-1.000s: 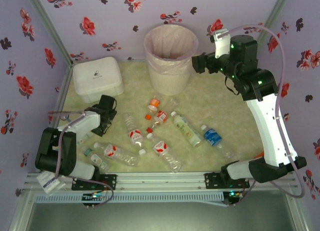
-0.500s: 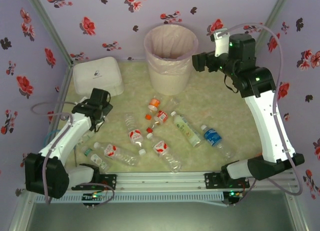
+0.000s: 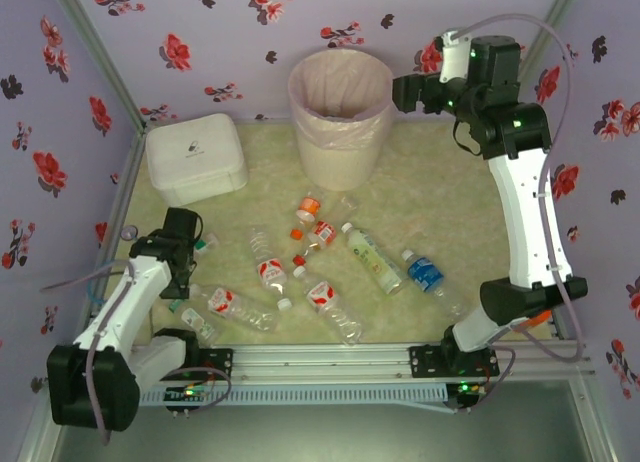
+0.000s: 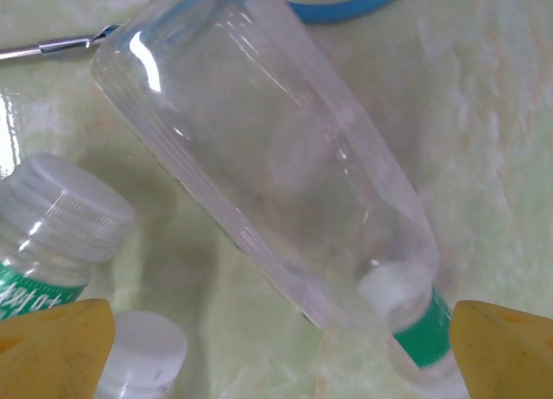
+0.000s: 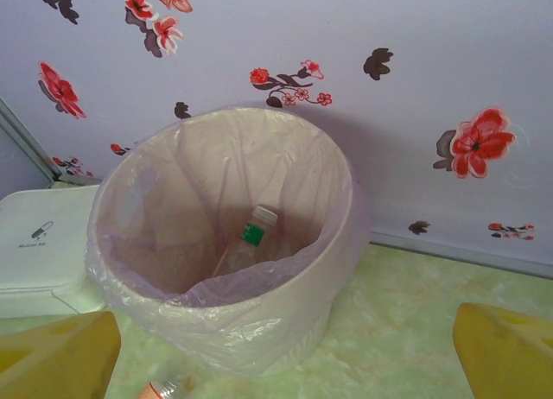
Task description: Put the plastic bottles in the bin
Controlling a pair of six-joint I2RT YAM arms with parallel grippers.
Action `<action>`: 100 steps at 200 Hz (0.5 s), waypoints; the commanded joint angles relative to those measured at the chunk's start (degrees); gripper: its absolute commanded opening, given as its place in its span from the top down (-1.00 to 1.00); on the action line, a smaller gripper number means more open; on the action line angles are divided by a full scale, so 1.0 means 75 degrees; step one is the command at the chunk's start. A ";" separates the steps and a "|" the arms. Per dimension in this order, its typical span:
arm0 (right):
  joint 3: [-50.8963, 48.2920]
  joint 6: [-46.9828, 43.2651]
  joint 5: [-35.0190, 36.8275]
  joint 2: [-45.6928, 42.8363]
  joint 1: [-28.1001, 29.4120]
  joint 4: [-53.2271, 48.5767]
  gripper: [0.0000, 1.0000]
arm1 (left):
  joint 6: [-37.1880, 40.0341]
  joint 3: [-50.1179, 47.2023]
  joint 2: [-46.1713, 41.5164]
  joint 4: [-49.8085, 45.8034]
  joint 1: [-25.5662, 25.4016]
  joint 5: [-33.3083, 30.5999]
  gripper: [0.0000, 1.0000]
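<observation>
Several plastic bottles [image 3: 325, 297] lie scattered across the middle and left of the green table. The pale-pink bin [image 3: 340, 147] stands at the back; one bottle [image 5: 251, 237] with a green label and white cap lies inside it. My left gripper [image 3: 187, 270] hangs low over the left-hand bottles, open. A clear bottle [image 4: 276, 183] with a green label lies slantwise just ahead of its yellow fingertips [image 4: 52, 347], untouched. My right gripper [image 3: 405, 90] is raised just right of the bin's rim [image 5: 225, 287], open and holding nothing.
A white lidded box [image 3: 195, 162] sits at the back left, beside the bin. Two more white-capped bottles [image 4: 73, 209] lie close to my left fingers. Flowered walls close in the back and sides. A blue-labelled bottle [image 3: 428, 274] lies toward the right.
My left arm pulled back toward the near left and its gripper rose a little over the left-hand bottles. My right gripper drew up and away to the right of the bin.
</observation>
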 commanded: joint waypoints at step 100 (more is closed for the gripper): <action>0.0017 -0.0050 -0.0153 -0.0449 -0.0325 -0.0780 -0.98 | 0.0614 0.0667 0.3112 0.2365 0.0798 0.0707 -0.71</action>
